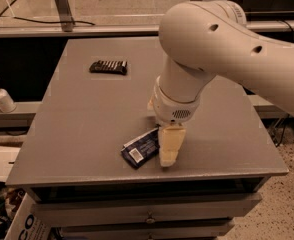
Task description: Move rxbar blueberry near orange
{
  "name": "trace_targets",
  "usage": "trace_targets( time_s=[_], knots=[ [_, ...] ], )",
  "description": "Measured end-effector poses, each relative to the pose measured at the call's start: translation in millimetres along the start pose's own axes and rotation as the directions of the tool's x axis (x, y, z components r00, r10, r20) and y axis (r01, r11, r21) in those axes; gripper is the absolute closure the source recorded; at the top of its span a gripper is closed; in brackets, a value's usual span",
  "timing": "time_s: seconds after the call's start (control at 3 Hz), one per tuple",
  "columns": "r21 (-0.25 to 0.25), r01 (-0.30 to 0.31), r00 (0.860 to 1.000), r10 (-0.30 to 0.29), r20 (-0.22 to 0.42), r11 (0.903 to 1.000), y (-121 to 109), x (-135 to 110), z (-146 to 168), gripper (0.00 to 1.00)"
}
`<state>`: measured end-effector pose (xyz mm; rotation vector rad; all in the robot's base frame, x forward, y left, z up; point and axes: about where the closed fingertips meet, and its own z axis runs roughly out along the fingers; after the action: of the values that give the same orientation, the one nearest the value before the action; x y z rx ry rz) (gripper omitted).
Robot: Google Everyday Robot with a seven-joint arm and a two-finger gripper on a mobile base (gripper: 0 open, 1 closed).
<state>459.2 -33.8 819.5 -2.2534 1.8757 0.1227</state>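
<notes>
Camera view shows the flat dark blue rxbar blueberry (139, 149), white label patch at its near end, lying askew close to the front edge of the grey square table (87, 114); the pale gripper (168, 151) points tip-down against the bar's right end, under the bulky white arm (217, 44); whether it is open, closed or already pinching the wrapper cannot be told from this angle; the bar looks flat on the surface, not lifted. The small round orange is nowhere in sight; the arm may hide it. A black bar with white stripes (108, 66) lies well apart at the back left. The step in hand seems to be the grasp; next comes a firm hold on the thin wrapper, a lift clear of the table, then a carry to the fruit, which must first be found.
</notes>
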Motion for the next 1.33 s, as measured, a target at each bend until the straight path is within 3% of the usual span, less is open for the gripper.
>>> trace_targets(
  time_s=[1.0, 1.33],
  knots=[
    [-0.008, -0.009, 1.0, 0.009, 0.003, 0.9999, -5, -4, 3, 0.86],
    [0.008, -0.047, 0.999, 0.047, -0.001, 0.9989, -14, 10, -6, 1.0]
  ],
)
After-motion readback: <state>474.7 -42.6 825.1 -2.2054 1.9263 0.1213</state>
